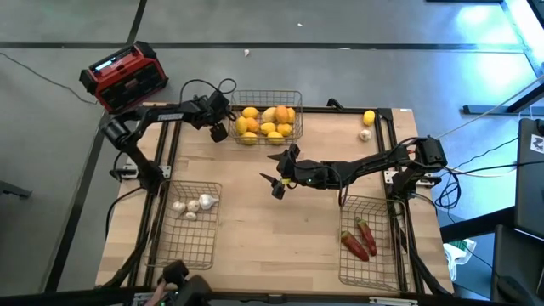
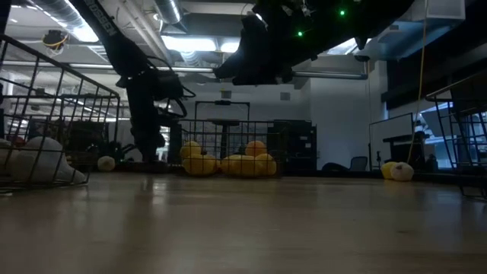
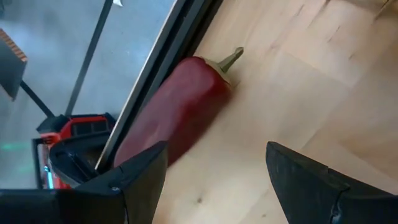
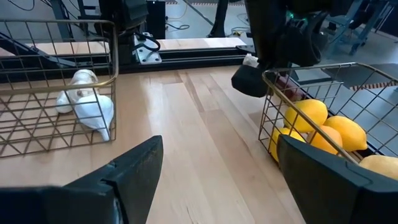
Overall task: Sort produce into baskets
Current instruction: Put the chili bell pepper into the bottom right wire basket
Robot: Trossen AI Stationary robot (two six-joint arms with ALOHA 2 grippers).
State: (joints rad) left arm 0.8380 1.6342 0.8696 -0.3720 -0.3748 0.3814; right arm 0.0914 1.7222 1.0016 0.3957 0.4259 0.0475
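Left wrist view gives the risk most plainly: a dark red chili (image 3: 177,106) lies on the wood hard against the black frame rail (image 3: 158,74) at the table's far-left edge, with the left gripper (image 3: 214,180) poised over it, jaws wide and empty. A finger coming down on that side could strike the rail or pinch only the pepper's rounded flank, which would likely roll or squirt it out; the smooth skin adds to that.

From above, the left arm reaches along the far-left edge with its gripper (image 1: 219,127) just beside the fruit basket (image 1: 297,98), which holds the lemons and oranges (image 1: 265,124). The right arm stretches across mid-table, its gripper (image 1: 279,183) hanging above bare wood, fingers spread with nothing between them, pointed left toward the gap between the garlic and fruit baskets. Two chilies (image 1: 359,240) lie in the near-right basket (image 1: 344,272). A lemon (image 1: 369,117) and a garlic bulb (image 1: 365,134) remain loose at the far right, so I judge the sorting unfinished.
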